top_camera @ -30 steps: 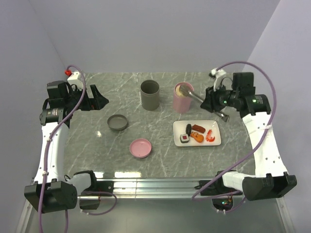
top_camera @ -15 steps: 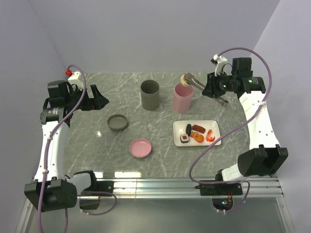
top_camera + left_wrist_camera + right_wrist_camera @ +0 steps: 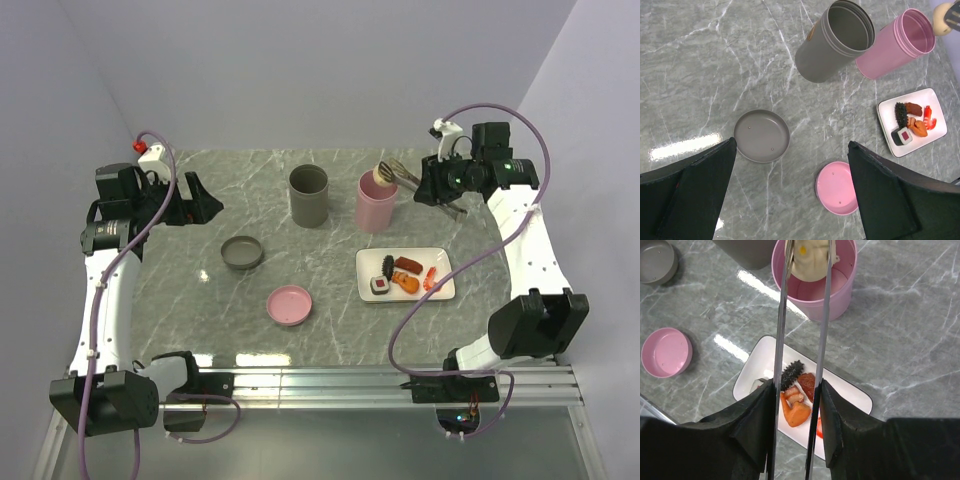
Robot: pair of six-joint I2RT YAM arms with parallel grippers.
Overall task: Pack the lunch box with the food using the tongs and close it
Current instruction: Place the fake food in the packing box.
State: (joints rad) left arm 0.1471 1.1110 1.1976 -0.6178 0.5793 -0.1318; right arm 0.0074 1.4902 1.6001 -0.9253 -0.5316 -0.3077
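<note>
My right gripper (image 3: 432,185) (image 3: 797,390) holds the tongs (image 3: 405,177) (image 3: 822,330), one grey arm against each finger. Between the tong tips sits a pale round ball (image 3: 381,176) (image 3: 810,257), held above the mouth of the open pink container (image 3: 376,205) (image 3: 847,285). More food lies on a white plate (image 3: 448,290) (image 3: 850,400): a dark oval (image 3: 792,372), a brown sausage (image 3: 807,385), orange fried bits (image 3: 795,412), a sushi roll (image 3: 380,287) and a shrimp (image 3: 432,278). My left gripper (image 3: 195,205) (image 3: 792,150) stands open and empty at the far left.
An open grey container (image 3: 308,195) (image 3: 835,42) stands left of the pink one. A grey lid (image 3: 242,253) (image 3: 761,136) and a pink lid (image 3: 289,304) (image 3: 837,187) lie on the marble table, in front of the containers. Walls close in on both sides.
The right arm pulled back and up, lifting the tongs and ball off the pink container's mouth, then dipped a little. The left arm has not moved.
</note>
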